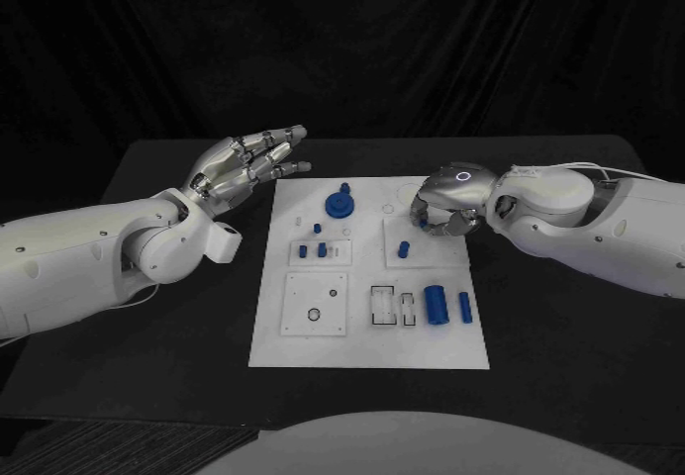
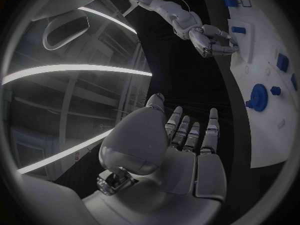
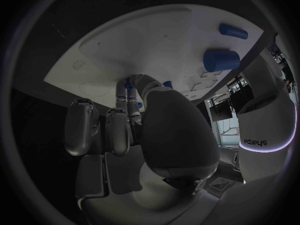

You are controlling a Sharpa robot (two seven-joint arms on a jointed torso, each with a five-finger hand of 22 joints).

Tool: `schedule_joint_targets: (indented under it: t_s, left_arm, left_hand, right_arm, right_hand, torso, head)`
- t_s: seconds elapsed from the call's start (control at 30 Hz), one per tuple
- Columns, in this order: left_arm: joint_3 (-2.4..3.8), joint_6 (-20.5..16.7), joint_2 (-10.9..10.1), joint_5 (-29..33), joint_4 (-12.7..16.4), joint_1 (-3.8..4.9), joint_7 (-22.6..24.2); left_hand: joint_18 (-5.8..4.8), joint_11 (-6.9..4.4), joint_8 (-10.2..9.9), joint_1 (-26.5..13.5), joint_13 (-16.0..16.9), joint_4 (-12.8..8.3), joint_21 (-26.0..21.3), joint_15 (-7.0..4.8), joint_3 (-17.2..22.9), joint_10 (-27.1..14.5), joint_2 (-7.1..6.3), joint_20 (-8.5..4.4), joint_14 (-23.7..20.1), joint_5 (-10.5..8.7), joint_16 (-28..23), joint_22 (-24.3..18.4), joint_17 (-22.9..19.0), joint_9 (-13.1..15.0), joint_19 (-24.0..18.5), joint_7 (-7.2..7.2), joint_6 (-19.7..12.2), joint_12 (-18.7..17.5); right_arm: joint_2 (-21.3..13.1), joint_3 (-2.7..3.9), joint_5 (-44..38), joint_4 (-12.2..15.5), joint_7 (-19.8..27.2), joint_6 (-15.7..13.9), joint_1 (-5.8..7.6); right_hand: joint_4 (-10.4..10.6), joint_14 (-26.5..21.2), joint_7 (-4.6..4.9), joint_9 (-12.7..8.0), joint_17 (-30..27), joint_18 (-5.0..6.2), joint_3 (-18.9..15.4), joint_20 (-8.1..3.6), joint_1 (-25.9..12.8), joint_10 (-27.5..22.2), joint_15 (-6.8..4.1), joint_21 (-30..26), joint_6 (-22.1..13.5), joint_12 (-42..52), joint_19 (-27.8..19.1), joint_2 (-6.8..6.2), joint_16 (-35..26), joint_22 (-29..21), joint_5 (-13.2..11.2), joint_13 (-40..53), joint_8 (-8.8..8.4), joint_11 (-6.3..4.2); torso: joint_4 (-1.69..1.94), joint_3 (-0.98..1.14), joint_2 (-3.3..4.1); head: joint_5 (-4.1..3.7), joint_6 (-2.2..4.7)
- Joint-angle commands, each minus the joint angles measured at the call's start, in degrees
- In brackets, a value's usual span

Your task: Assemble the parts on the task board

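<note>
Head view shows the white task board [image 1: 368,327] lying flat in the middle of the black table [image 1: 571,327]. The left hand [image 1: 250,163] is up beside the board's far left corner. Its fingers are straight and spread apart, and it holds nothing. Left wrist view shows the same flat, bare palm [image 2: 187,155].

The right hand [image 1: 445,203] is over the far right part of the board. Its fingers are curled down, with the tips close to a small blue peg [image 1: 403,248] that stands on a square plate. Right wrist view shows something blue [image 3: 128,85] between the bent fingertips, but I cannot tell if the hand is gripping it.

A round blue part [image 1: 340,204] with a knob sits near the board's far edge. 2 small blue pieces [image 1: 323,247] stand at the left middle. 2 blue cylinders [image 1: 436,305] lie side by side near the right edge.
</note>
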Motion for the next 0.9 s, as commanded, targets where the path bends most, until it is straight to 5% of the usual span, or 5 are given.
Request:
schedule_joint_targets:
  t_s: [0.03,0.63,0.9]
  left_arm:
    - [0.05,1.11,0.17,0.35,-0.03,-0.15,2.43]
    - [0.05,1.91,0.53,0.35,-0.28,-0.33,1.27]
    - [0.05,2.06,0.36,0.35,-0.24,-0.35,0.72]
  left_hand:
    - [0.54,0.55,0.34,0.85,-0.02,-0.2,0.3,0.36,0.16,0.04,-0.09,0.0,0.26,0.52,0.43,-0.04,0.14,0.08,0.59,0.07,0.56,0.32]
    - [0.44,0.87,0.6,1.44,0.03,-0.09,0.66,0.77,0.38,0.36,0.06,0.11,1.43,0.86,0.88,-0.21,0.42,0.13,1.44,0.29,0.9,0.72]
    - [0.33,1.13,0.7,1.72,0.06,0.03,0.78,1.03,0.43,0.61,0.02,0.11,2.63,0.86,1.43,-0.4,0.69,0.13,1.82,0.48,0.86,0.95]
  right_arm:
    - [0.02,-0.18,0.03,-0.36,-0.26,0.05,-0.43]
    - [-0.97,-0.18,0.08,0.48,-0.74,-4.3,-0.37]
    - [-1.92,-0.18,0.08,1.9,-1.14,-5.61,0.67]
  right_hand:
    - [-0.34,3.86,0.08,0.32,5.86,-0.25,0.08,-0.37,0.62,0.46,-0.37,-0.15,0.33,0.08,0.18,0.07,-0.04,10.69,-0.01,-0.13,0.39,-0.04]
    - [-1.03,4.19,0.57,1.56,6.65,-0.55,0.75,-0.25,0.34,2.15,-0.2,1.4,0.72,-0.49,0.8,0.43,0.58,11.1,-0.63,-0.63,0.65,0.25]
    - [-1.15,4.22,0.61,1.78,6.64,-0.62,0.83,-0.24,0.24,2.57,-0.2,1.76,0.85,-0.57,0.96,0.45,0.6,11.19,-0.76,-0.72,0.68,0.27]
  torso:
    - [0.03,0.03,0.01]
    - [-0.06,0.02,-0.07]
    - [0.03,0.02,-0.07]
  head:
    - [-0.05,-0.01]
    - [0.3,-0.01]
    - [0.22,-0.01]
